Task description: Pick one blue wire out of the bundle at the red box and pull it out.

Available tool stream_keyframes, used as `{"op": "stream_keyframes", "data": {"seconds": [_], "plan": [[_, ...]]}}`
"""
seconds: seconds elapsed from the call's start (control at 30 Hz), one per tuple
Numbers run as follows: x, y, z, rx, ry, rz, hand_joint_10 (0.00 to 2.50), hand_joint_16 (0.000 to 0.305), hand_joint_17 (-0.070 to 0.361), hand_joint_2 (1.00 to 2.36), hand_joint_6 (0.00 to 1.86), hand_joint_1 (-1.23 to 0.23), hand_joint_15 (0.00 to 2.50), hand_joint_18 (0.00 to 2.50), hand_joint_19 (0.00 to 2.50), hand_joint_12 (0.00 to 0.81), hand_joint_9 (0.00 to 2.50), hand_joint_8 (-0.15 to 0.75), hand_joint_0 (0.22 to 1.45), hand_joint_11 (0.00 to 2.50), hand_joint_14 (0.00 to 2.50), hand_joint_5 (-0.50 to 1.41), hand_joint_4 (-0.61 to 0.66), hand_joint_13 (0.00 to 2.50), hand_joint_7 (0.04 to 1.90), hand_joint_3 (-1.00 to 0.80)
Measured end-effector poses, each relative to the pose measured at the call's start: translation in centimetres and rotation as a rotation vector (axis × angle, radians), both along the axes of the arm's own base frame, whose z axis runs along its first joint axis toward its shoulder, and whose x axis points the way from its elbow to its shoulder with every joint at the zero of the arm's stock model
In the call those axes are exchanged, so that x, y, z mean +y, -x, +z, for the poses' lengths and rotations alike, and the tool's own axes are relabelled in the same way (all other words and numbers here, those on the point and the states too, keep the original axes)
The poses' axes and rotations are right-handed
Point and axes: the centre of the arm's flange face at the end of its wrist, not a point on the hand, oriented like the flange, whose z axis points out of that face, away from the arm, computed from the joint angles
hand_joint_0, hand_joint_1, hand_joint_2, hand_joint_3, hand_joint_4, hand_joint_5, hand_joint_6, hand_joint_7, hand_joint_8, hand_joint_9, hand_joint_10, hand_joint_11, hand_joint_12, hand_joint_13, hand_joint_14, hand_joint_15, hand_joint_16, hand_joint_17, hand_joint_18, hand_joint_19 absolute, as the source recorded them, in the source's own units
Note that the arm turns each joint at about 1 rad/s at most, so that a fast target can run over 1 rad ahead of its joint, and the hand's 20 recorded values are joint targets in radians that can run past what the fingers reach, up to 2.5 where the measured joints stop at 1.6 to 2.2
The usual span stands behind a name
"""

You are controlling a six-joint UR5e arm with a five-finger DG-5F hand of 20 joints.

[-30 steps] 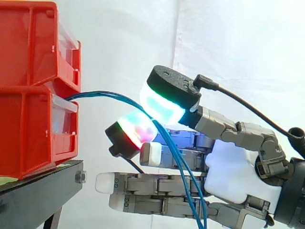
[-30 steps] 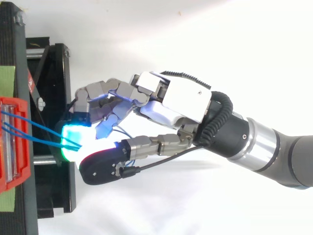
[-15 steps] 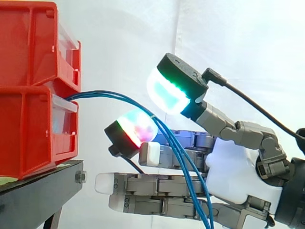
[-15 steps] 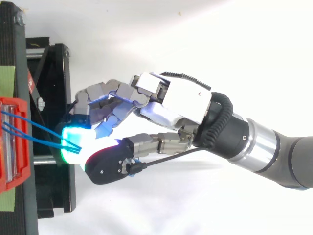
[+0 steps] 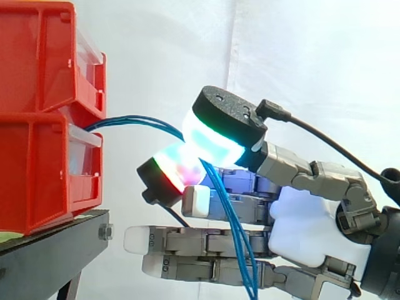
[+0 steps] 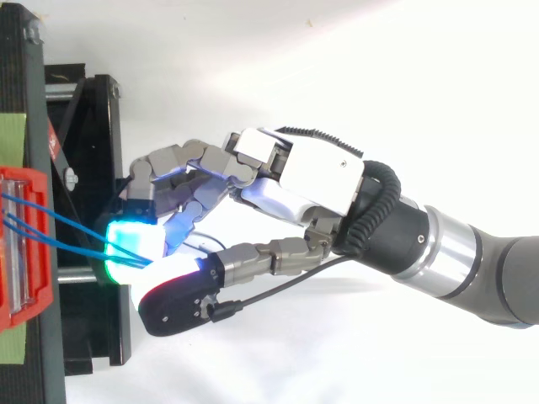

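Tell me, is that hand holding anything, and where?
Yes: the hand pinches the blue wires between two glowing fingertips, partway along, just outside the red box.

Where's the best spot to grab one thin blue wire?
On the bare arch of the thin blue wire, just outside the lower red plastic bin. Come from the side away from the bin: there it hangs free, with room above and below for the hand to pinch it.

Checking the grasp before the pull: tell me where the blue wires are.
In the side view the blue wires leave the lower red bin at left, arch right, are pinched between pads of the hand, then hang down.
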Motion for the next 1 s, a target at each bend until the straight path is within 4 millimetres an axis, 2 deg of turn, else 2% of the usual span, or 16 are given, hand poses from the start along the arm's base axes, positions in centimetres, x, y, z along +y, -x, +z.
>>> {"op": "stream_keyframes", "data": {"seconds": [0.07, 0.17, 0.33, 0.4, 0.5, 0.67, 0.73, 0.87, 0.9, 1.0], "plan": [[0.01, -0.01, 0.02, 0.000, 0.000, 0.000, 0.02, 0.051, 0.115, 1.01, 0.93, -0.85, 0.41, 0.46, 0.32, 0.342, 1.05, 0.242, 0.66, 0.79, 0.02, -0.15, -0.07, 0.71, 1.18, -0.13], [0.03, -0.03, 0.05, -0.002, -0.001, 0.000, 0.02, 0.051, 0.115, 1.01, 0.90, -0.84, 0.37, 0.45, 0.33, 0.324, 1.08, 0.182, 0.62, 0.71, 0.02, -0.14, 0.03, 0.68, 1.13, -0.25], [0.05, -0.05, 0.09, -0.006, -0.001, 0.000, 0.02, 0.051, 0.114, 1.01, 0.84, -0.81, 0.36, 0.43, 0.33, 0.313, 1.14, 0.149, 0.60, 0.66, 0.01, -0.12, 0.06, 0.68, 1.26, -0.29], [0.05, -0.06, 0.10, -0.007, -0.002, 0.000, 0.02, 0.050, 0.112, 1.01, 0.83, -0.76, 0.36, 0.43, 0.35, 0.303, 1.17, 0.136, 0.59, 0.65, 0.01, -0.11, 0.06, 0.69, 1.27, -0.32], [0.05, -0.07, 0.12, -0.009, -0.002, 0.001, 0.02, 0.050, 0.113, 1.01, 0.78, -0.61, 0.34, 0.43, 0.35, 0.294, 1.25, 0.146, 0.59, 0.63, 0.01, -0.08, 0.09, 0.69, 1.26, -0.34], [0.06, -0.10, 0.18, -0.012, 0.000, 0.000, 0.02, 0.050, 0.112, 1.01, 0.76, -0.53, 0.35, 0.43, 0.36, 0.295, 1.28, 0.164, 0.59, 0.65, 0.01, -0.07, 0.11, 0.70, 1.29, -0.33], [0.06, -0.12, 0.22, -0.014, 0.001, -0.001, 0.02, 0.051, 0.114, 1.01, 0.78, -0.56, 0.38, 0.45, 0.36, 0.315, 1.28, 0.197, 0.59, 0.70, 0.02, -0.07, 0.11, 0.75, 1.33, -0.30], [0.07, -0.13, 0.25, -0.015, 0.004, -0.002, 0.02, 0.058, 0.130, 1.01, 0.88, -0.69, 0.52, 0.55, 0.36, 0.367, 1.29, 0.283, 0.59, 0.88, 0.02, -0.10, 0.14, 0.85, 1.23, -0.20], [0.07, -0.13, 0.25, -0.015, 0.004, -0.003, 0.02, 0.056, 0.126, 1.01, 0.90, -0.77, 0.54, 0.54, 0.37, 0.369, 1.24, 0.288, 0.60, 0.95, 0.02, -0.12, 0.15, 0.85, 1.20, -0.16], [0.07, -0.14, 0.25, -0.015, 0.005, -0.003, 0.02, 0.054, 0.122, 1.01, 0.91, -0.81, 0.54, 0.53, 0.37, 0.364, 1.21, 0.282, 0.62, 0.98, 0.02, -0.13, 0.11, 0.83, 1.21, -0.13]]}}
